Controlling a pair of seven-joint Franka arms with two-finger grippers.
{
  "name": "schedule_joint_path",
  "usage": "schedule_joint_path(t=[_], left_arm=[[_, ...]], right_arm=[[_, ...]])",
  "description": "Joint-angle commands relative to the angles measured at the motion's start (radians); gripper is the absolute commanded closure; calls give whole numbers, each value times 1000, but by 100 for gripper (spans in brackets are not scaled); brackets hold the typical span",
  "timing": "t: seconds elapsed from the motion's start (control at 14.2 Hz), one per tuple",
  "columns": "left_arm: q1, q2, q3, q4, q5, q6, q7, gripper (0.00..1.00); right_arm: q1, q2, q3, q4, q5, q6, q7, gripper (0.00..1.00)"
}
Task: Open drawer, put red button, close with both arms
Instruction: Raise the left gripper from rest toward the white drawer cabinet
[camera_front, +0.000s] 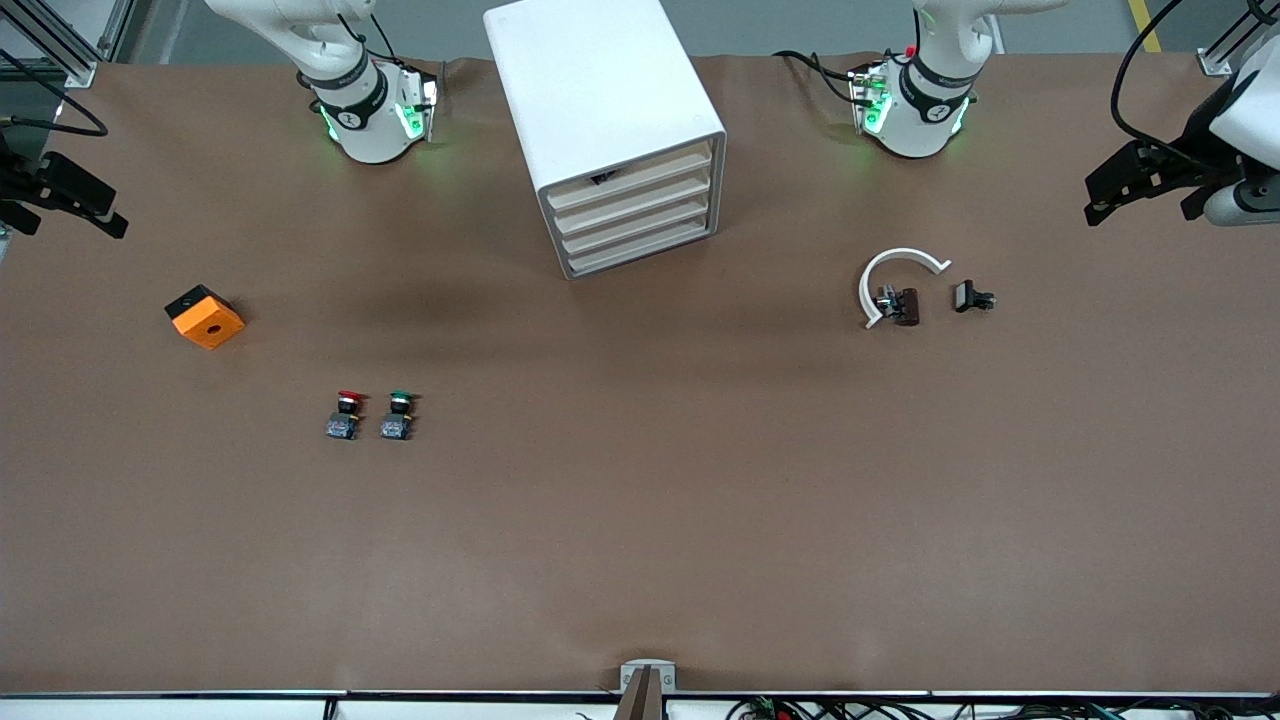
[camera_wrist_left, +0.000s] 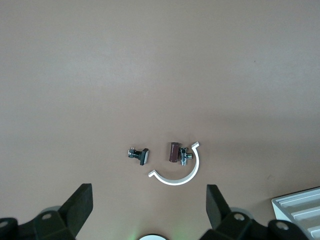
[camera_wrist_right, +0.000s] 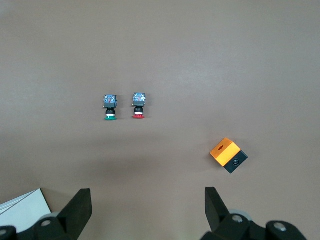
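All four drawers of the cabinet (camera_front: 610, 120) are closed, the second drawer (camera_front: 632, 208) included. The red button (camera_front: 345, 414) lies on the bench (camera_front: 640, 500) beside the green button (camera_front: 399, 415). Left end effector (camera_front: 1140, 195) and right end effector (camera_front: 65, 205) hover at the bench's ends, fingers apart, empty.

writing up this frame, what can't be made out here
- Drawer contents: front view, all four fronts shut; a dark mark above it is too small to identify.
- Cabinet: left wrist view, cut off by the edge.
- Small dark parts inside the white clip: too small to name.
- Left gripper and right gripper: front view, partly cut off at the edges.
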Motion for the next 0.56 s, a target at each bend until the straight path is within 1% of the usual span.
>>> schedule_joint_path(t=[0.0, 0.28, 0.49], left_arm=[[3, 12, -5, 18, -6, -31, 9, 0], [6, 63, -9, 36, -20, -23, 4, 0], [4, 70, -9, 32, -23, -6, -2, 0]], right_arm=[[-6, -14, 4, -1, 6, -5, 7, 0], [-5, -15, 6, 1, -3, -1, 7, 0], [-3, -15, 6, 1, -5, -1, 9, 0]])
